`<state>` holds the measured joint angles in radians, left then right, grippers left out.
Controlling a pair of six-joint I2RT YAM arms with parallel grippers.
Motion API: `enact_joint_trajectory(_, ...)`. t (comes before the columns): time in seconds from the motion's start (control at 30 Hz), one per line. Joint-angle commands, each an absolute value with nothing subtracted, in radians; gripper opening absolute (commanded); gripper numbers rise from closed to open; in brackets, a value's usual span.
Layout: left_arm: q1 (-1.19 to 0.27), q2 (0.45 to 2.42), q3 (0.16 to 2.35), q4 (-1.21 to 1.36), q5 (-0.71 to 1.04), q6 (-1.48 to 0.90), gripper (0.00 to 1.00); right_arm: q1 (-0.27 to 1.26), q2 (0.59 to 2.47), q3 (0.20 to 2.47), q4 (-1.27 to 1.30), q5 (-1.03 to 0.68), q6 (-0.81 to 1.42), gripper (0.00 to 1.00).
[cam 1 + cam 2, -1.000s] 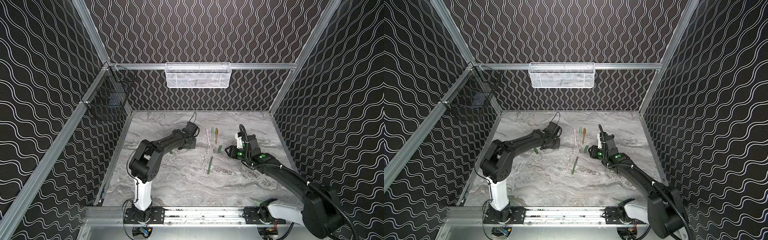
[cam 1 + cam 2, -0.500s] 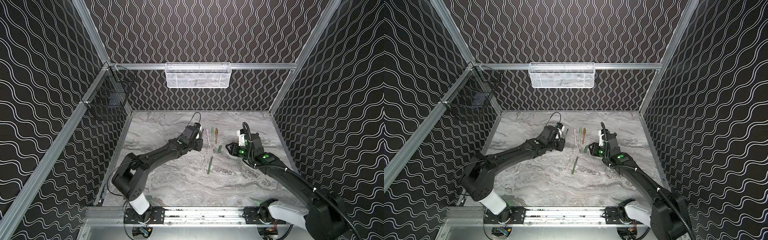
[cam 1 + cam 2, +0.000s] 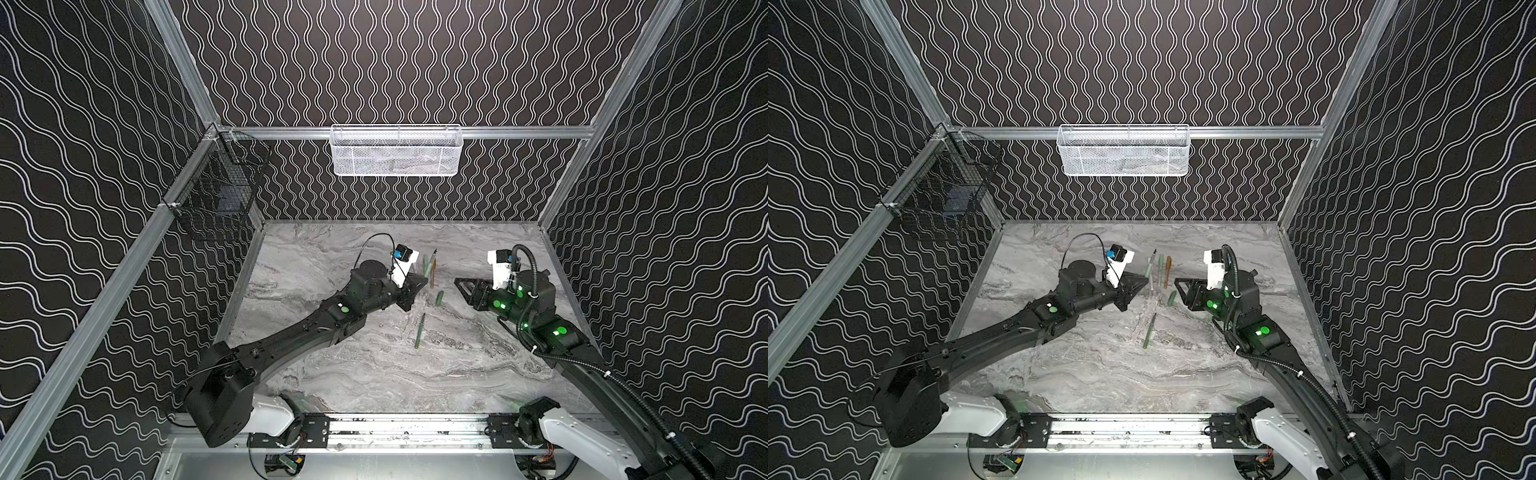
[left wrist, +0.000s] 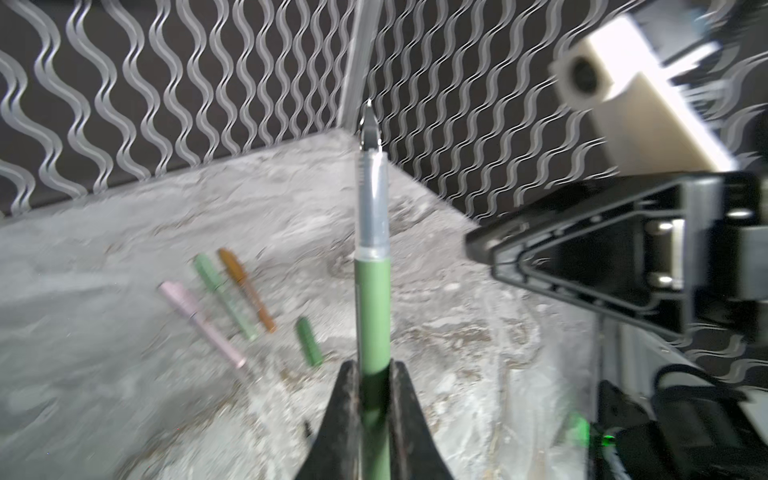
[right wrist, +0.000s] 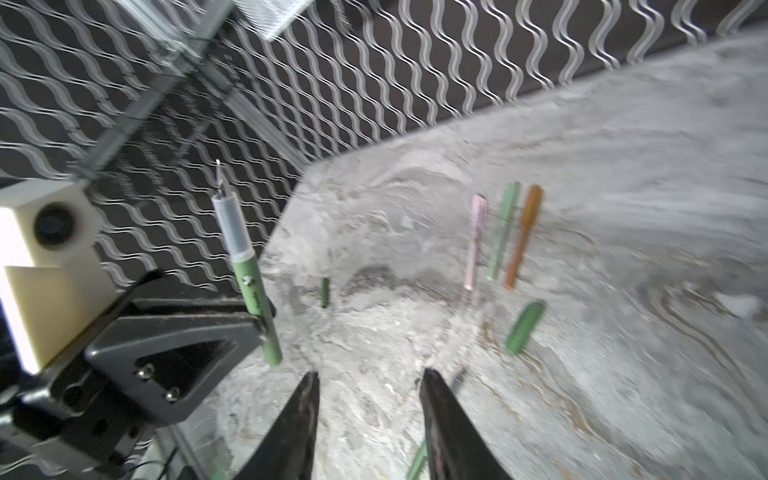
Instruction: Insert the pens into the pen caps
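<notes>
Marble surface (image 3: 332,374): I held green pen (image 4: 373,307) in left gripper (image 4: 374,365); right gripper (image 5: 370,376) parted, empty; reckoned handover to right gripper next.

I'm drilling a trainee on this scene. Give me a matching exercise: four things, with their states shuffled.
1 left gripper
2 right gripper
3 orange-brown pen
4 loose green cap

A no pen in it
B lying capped
C shut on green pen
D open, empty

Pairs: 1-C, 2-D, 3-B, 4-A
</notes>
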<state>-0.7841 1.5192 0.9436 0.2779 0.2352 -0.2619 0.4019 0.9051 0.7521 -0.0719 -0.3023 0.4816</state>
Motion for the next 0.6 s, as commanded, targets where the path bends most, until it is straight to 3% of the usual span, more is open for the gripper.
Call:
enact_joint_trajectory(0.0,-0.797,1.495,0.943,0.334,0.291,-0.255,0.07,0.402,0.89,0.761,0.035,-0.408,0.504,0.45)
enact_joint_trajectory(0.3,-0.812,1.478,0.946,0.331,0.311,-0.267,0.07,0.406,0.892,0.776,0.144,-0.558,0.503,0.46)
enact_joint_trajectory(0.57,-0.825,1.473,0.948,0.325,0.322,-0.266,0.07,0.413,0.955,0.813,0.198,-0.589,0.515,0.43)
